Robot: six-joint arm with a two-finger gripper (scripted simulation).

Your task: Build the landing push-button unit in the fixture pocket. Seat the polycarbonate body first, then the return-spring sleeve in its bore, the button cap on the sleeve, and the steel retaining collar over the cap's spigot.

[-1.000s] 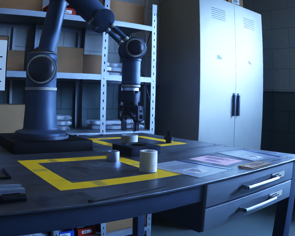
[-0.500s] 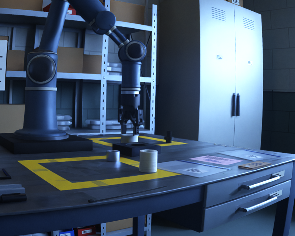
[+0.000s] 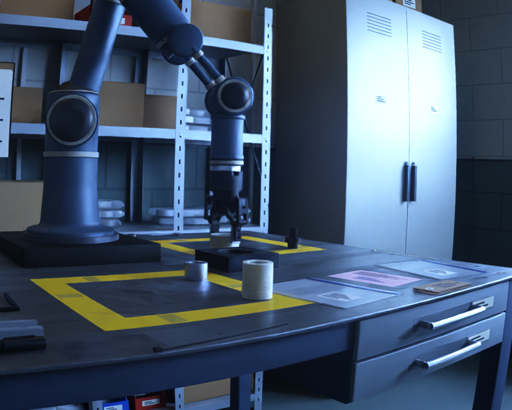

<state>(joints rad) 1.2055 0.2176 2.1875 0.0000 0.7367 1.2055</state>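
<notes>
A pale, squat cylinder [image 3: 220, 239] stands just behind the black fixture block [image 3: 236, 258], inside the far yellow-taped square. My gripper [image 3: 224, 234] is down around this cylinder with its fingers open, holding nothing. The fixture's round pocket [image 3: 236, 251] is dark and looks empty. In front of the fixture a small steel ring [image 3: 196, 270] stands on the near yellow tape. A taller cream ribbed sleeve [image 3: 257, 279] stands to its right. A small black stepped part [image 3: 292, 238] stands on the far tape, right of the fixture.
Behind the table stand a shelving rack with cardboard boxes and a tall grey cabinet [image 3: 364, 123]. The arm's base [image 3: 76, 246] sits at the table's rear left. Plastic document sleeves [image 3: 370, 280] lie on the right. A thin rod [image 3: 219, 337] lies near the front edge.
</notes>
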